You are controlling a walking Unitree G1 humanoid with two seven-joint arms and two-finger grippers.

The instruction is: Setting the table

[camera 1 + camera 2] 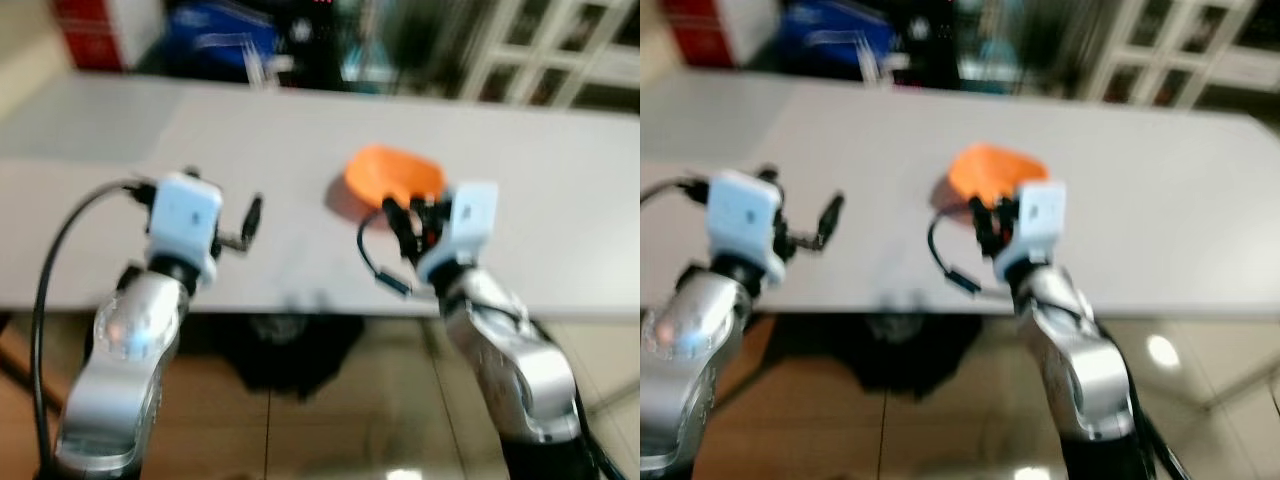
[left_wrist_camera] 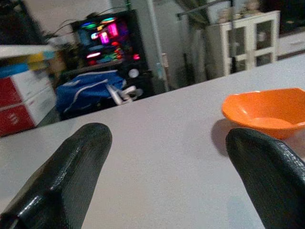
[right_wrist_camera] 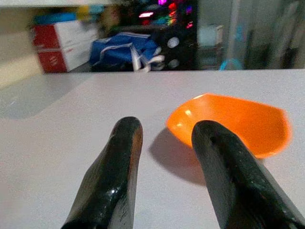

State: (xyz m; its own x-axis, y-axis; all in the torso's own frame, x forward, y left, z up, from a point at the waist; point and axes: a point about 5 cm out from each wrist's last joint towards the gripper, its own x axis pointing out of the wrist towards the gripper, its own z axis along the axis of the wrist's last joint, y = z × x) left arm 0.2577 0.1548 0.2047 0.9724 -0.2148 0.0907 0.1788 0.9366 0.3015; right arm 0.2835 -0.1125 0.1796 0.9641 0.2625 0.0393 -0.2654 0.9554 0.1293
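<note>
We start at the right gripper (image 3: 164, 176): its fingers are spread with a gap between them and hold nothing, and it sits low over the near part of the table (image 1: 560, 190), aimed at the bowl (image 3: 233, 121). The bowl, orange and empty, stands upright on the table just beyond the fingertips, apart from them. The left gripper (image 2: 167, 176) is likewise spread wide and empty, held over the table to the left, with the bowl (image 2: 267, 112) ahead and toward the right arm's side. Farther out, beyond the far table edge, we note a blue bag (image 3: 121, 50), red-and-white boxes (image 3: 59, 45) and a white cabinet (image 2: 240, 40). We judge the task to be at an early stage: one bowl is on the table, no other tableware is visible, and the rest of the setting is still to be done.
</note>
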